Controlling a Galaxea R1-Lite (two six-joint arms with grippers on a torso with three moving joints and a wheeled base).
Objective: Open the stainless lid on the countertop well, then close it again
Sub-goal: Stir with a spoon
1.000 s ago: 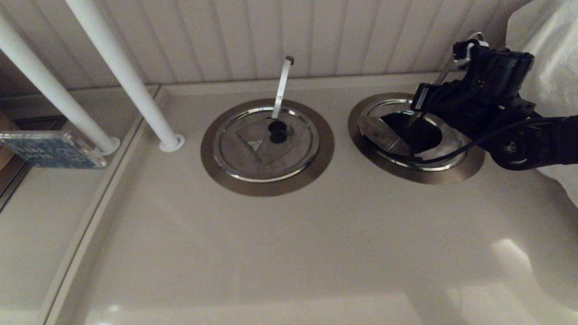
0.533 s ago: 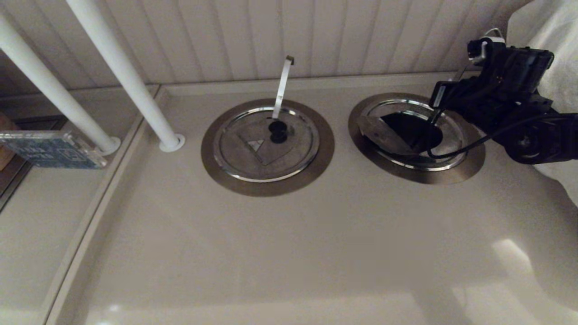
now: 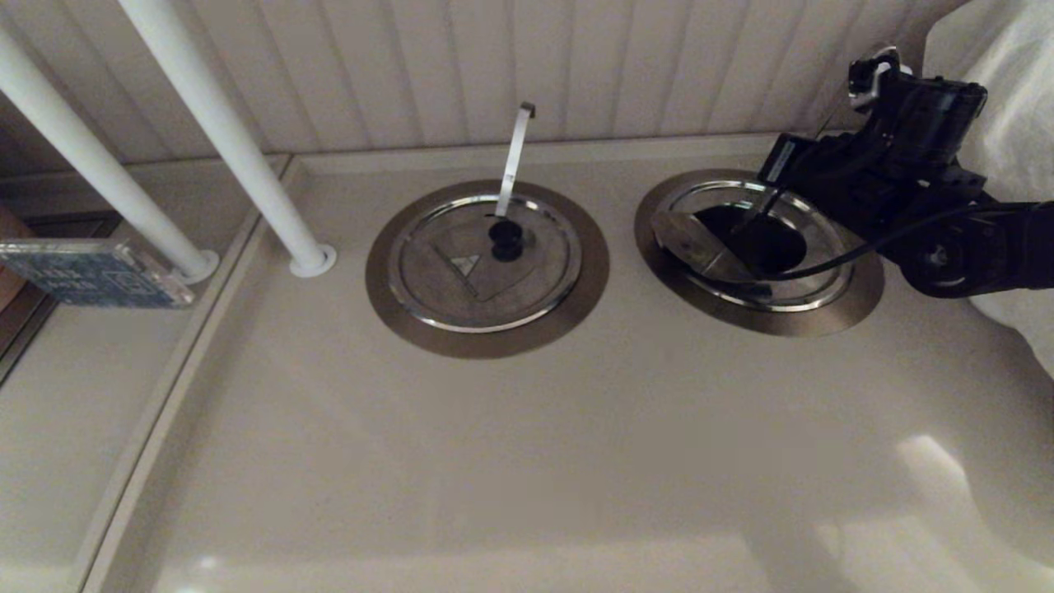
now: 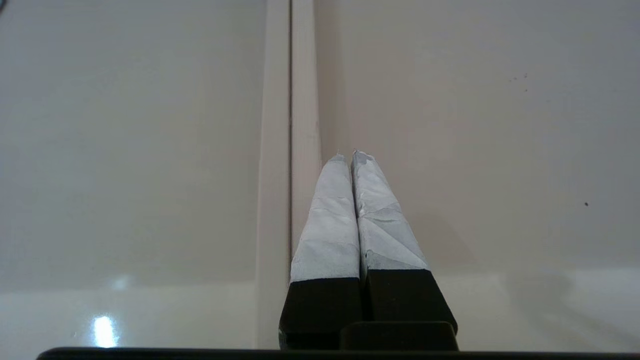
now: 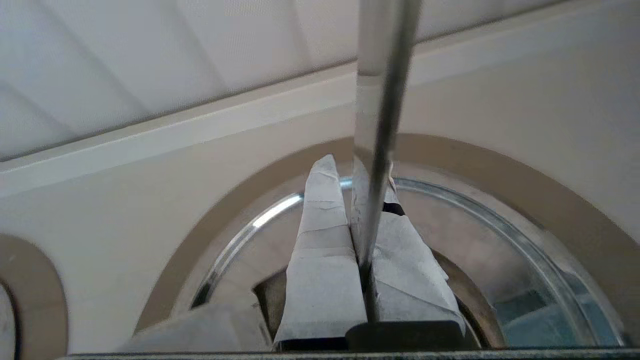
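Observation:
At the right, the countertop well has a wide bronze-grey collar and a shiny rim. Its stainless lid sits tilted, so a dark opening shows beside it. My right gripper hangs over the well's far right side, shut on the lid's leaning steel strip. In the right wrist view the strip runs up between the gripper's taped fingers. The lid's knob is hidden. My left gripper is shut on nothing above a seam in the beige counter, and is out of the head view.
The twin lid lies shut in the middle well, its near-upright strip meeting its black knob. Two white poles slant down at the left, beside a blue box. White cloth fills the right edge, and a panelled wall stands behind.
My right gripper, holding the strip, swung right and up, then came back to the left. The lid's tilted plate dipped, then rose again. The twin lid has not moved.

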